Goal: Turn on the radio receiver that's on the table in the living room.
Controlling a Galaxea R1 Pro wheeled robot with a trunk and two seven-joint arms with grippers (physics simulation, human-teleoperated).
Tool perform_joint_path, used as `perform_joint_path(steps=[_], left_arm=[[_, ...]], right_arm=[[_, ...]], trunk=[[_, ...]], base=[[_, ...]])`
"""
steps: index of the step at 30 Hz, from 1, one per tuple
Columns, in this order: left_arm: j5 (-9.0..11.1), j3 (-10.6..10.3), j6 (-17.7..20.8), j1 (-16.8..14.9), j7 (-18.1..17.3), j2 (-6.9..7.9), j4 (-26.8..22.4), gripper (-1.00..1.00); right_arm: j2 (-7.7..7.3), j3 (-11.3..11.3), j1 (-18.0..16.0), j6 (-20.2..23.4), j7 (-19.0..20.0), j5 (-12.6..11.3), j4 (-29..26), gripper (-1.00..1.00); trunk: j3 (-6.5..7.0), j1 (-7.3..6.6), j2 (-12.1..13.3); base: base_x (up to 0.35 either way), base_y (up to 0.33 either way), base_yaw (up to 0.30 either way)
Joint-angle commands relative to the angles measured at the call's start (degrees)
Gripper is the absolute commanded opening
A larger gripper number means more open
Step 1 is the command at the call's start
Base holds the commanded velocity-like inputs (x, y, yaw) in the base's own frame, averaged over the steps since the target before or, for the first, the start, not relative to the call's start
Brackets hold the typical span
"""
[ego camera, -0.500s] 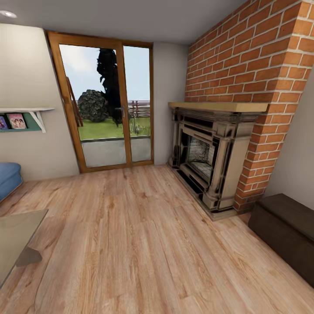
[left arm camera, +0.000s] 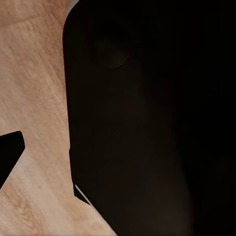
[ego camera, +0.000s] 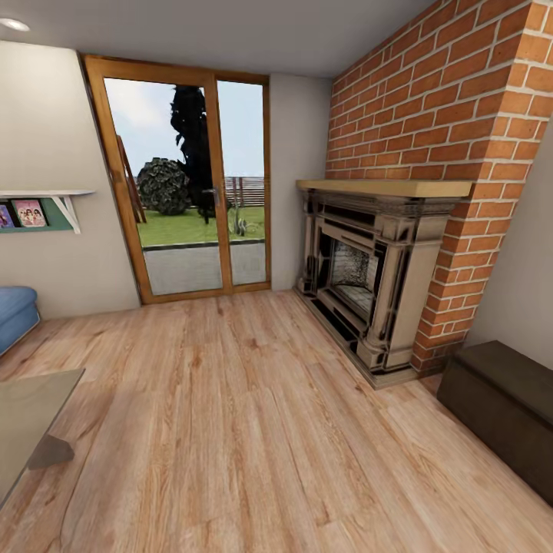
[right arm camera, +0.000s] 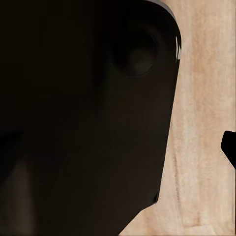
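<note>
Two wrist views each present a large black body of the robot close to the lens, with light wood plank floor point(left arm camera: 37, 88) beyond it; a small dark tip point(left arm camera: 10, 155) enters the left wrist view at one edge, and a similar dark tip point(right arm camera: 229, 147) enters the right wrist view. Neither view resolves a full pair of fingers, so the state of the left jaws and the right jaws cannot be told, nor whether either has hold of anything; no position relative to the jaws can therefore be given for the room's contents. From the head view, the living room point(ego camera: 230, 399) extends ahead over the same plank floor. One corner of the surface point(ego camera: 31, 418), glossy and grey-brown, enters at the lower left edge of that view, with a dark leg or support beneath it. Just beyond it, at the left edge, sits the rounded end of a blue sofa point(ego camera: 15, 315). Above the sofa, a white wall shelf point(ego camera: 46, 203) carries small pictures. A wood-framed glass door point(ego camera: 188, 184) stands on the far wall, showing grass and a dark tree outside. A red brick chimney wall point(ego camera: 430, 100) rises at the right, with a fireplace point(ego camera: 369, 269) under a pale mantel. A dark brown chest point(ego camera: 503, 407) stands on the floor near the fireplace, at the right edge.
</note>
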Motion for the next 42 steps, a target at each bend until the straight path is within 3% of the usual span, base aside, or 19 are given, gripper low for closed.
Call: perform_joint_path(steps=[1, 17, 18, 42], left_arm=[[0.0, 0.0, 0.0, 0.0, 0.0, -0.01, 0.0, 1.00], [0.0, 0.1, 0.0, 0.0, 0.0, -0.21, -0.1, 1.00], [0.0, 0.1, 0.0, 0.0, 0.0, -0.21, -0.1, 1.00], [0.1, 0.1, -0.1, 0.0, 0.0, -0.21, -0.1, 1.00]], right_arm=[[0.01, 0.3, 0.0, 0.0, 0.0, 0.0, 0.0, 1.00], [0.03, 5.5, 0.0, -1.8, 0.1, -0.1, 0.0, 1.00], [0.03, 19.7, 0.0, -1.8, 0.1, -0.1, 0.0, 1.00], [0.03, 19.7, 0.0, -1.9, 0.1, -0.1, 0.0, 1.00]], trunk=[[0.00, 0.00, 0.0], [0.00, 0.00, 0.0], [0.00, 0.00, 0.0], [0.00, 0.00, 0.0]], base=[[0.000, 0.000, 0.000], [0.000, 0.000, 0.229], [0.000, 0.000, 0.299], [0.000, 0.000, 0.300]])
